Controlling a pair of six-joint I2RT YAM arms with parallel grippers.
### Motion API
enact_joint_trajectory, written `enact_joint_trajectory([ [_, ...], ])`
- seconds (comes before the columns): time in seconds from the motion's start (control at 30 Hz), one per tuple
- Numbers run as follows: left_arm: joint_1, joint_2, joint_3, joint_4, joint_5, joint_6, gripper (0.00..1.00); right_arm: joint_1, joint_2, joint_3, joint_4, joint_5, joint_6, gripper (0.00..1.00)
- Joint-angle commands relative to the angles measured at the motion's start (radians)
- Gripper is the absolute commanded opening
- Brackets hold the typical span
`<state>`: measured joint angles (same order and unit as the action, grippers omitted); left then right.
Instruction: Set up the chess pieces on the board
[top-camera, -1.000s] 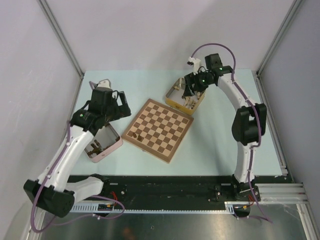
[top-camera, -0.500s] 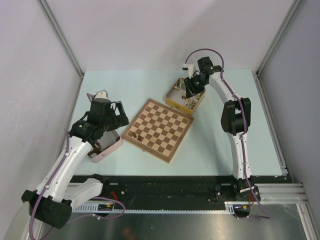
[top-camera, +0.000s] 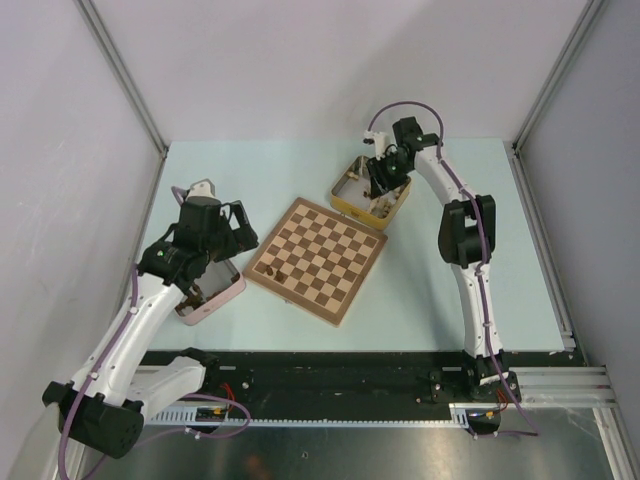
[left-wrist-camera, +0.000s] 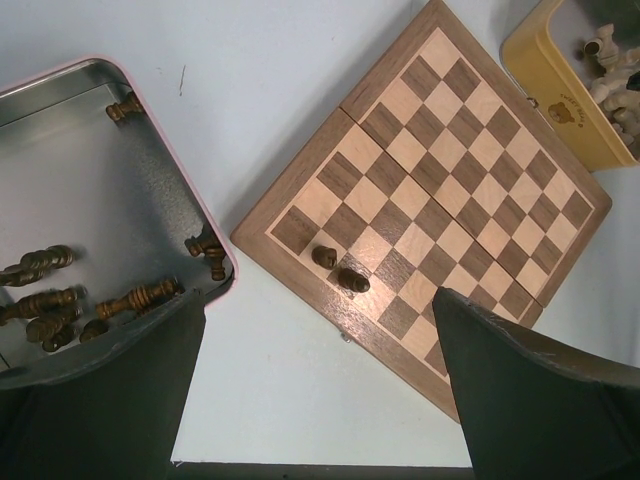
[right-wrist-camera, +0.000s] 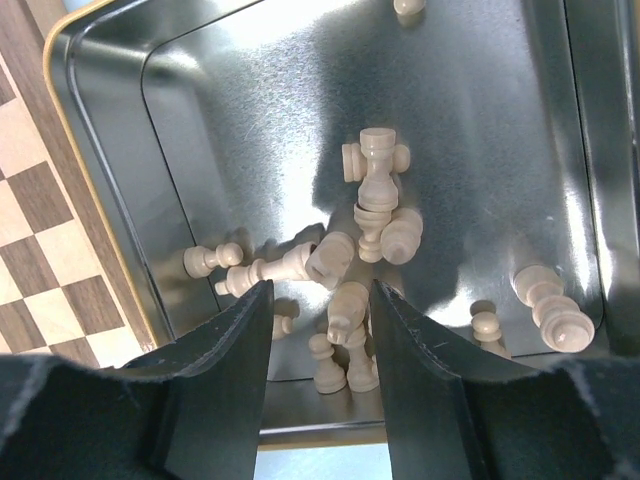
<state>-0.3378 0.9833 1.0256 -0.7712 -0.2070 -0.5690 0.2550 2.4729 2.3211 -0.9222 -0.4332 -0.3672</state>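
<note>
Just left of the board (top-camera: 330, 262), the left gripper (left-wrist-camera: 315, 340) has drawn back a little over the pink tin (top-camera: 228, 288), its fingers spread wide and empty. On the board's left corner stand only two dark pieces (left-wrist-camera: 352, 280). Beyond the board's far edge, the right gripper (right-wrist-camera: 322, 290) has dipped into the yellow tin (top-camera: 345, 206). Its fingers have drawn in around the heap of pale pieces (right-wrist-camera: 375, 195); whether one is pinched I cannot tell. It looks like a pick beginning, with nearly the whole set unplaced.
</note>
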Motion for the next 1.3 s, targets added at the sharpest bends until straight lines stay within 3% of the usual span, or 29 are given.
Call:
enact_joint_trajectory([
  [0.0, 0.006, -0.018, -0.012, 0.027, 0.003, -0.025, 1.0, 0.001, 0.023, 0.057, 0.009, 0.004, 0.002, 0.49],
  [0.43, 0.006, -0.029, -0.022, 0.029, 0.015, -0.035, 1.0, 0.009, 0.054, 0.081, 0.02, 0.005, -0.009, 0.46],
  [0.83, 0.006, -0.035, -0.019, 0.029, 0.018, -0.037, 1.0, 0.012, 0.028, 0.075, 0.019, -0.01, -0.035, 0.14],
  [1.27, 0.006, -0.051, -0.018, 0.032, 0.021, -0.034, 1.0, -0.017, -0.192, -0.017, 0.076, -0.084, -0.039, 0.07],
])
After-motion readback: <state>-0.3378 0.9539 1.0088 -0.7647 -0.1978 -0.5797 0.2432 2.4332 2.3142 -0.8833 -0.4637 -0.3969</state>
